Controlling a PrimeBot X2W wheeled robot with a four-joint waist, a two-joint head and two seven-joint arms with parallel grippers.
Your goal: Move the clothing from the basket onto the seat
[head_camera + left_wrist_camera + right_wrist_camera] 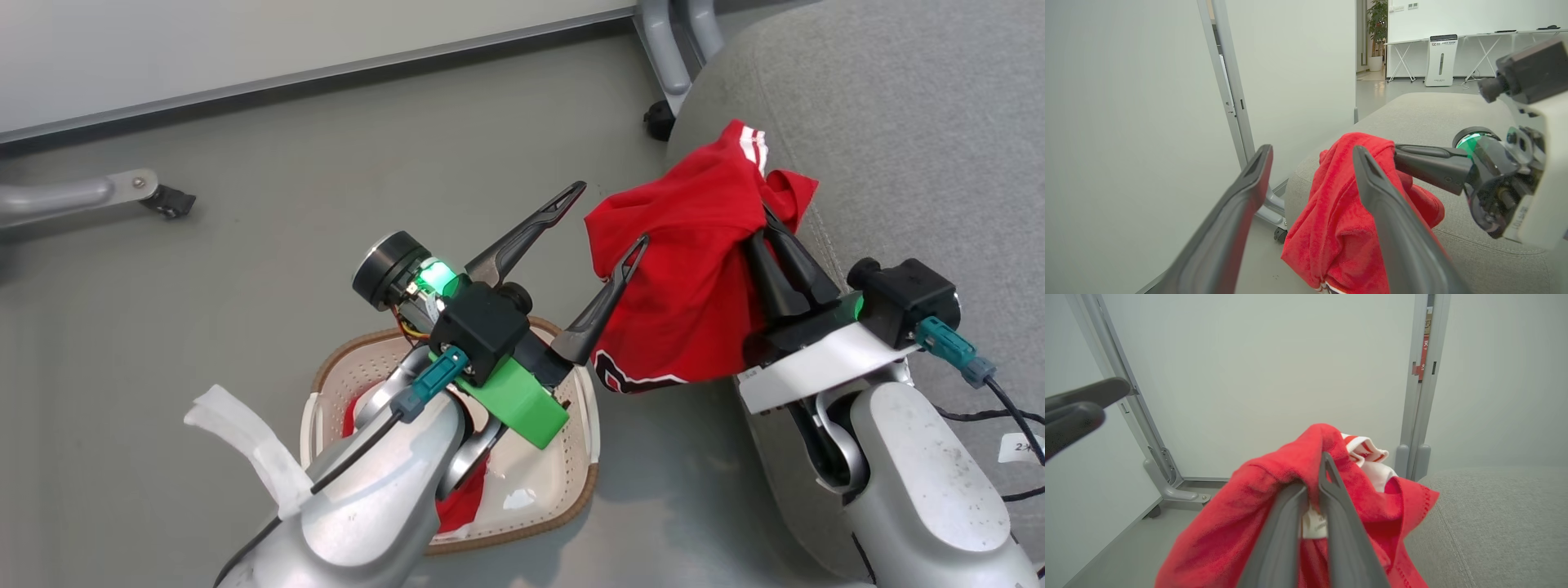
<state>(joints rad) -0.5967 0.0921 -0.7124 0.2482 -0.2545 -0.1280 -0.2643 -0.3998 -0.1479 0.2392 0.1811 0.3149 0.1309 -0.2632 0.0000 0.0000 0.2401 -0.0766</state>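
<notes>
My right gripper (765,219) is shut on a bright red garment (694,269) of the clothing, pinching a fold near its small white tag (1312,527). The garment hangs over the left edge of the grey seat (898,122), its lower part with white lettering drooping toward the floor. My left gripper (608,216) stands open just left of the garment, one fingertip close to the cloth, nothing between its fingers. Below my left arm sits the basket (571,490), cream with a brown rim, with more red clothing (453,510) inside, partly hidden by the arm.
Grey floor lies left of the seat. Partition frame feet with castors stand at the far left (167,200) and behind the seat (661,118). A white wall panel (245,49) runs along the back. Black cables (1012,416) trail on the seat at right.
</notes>
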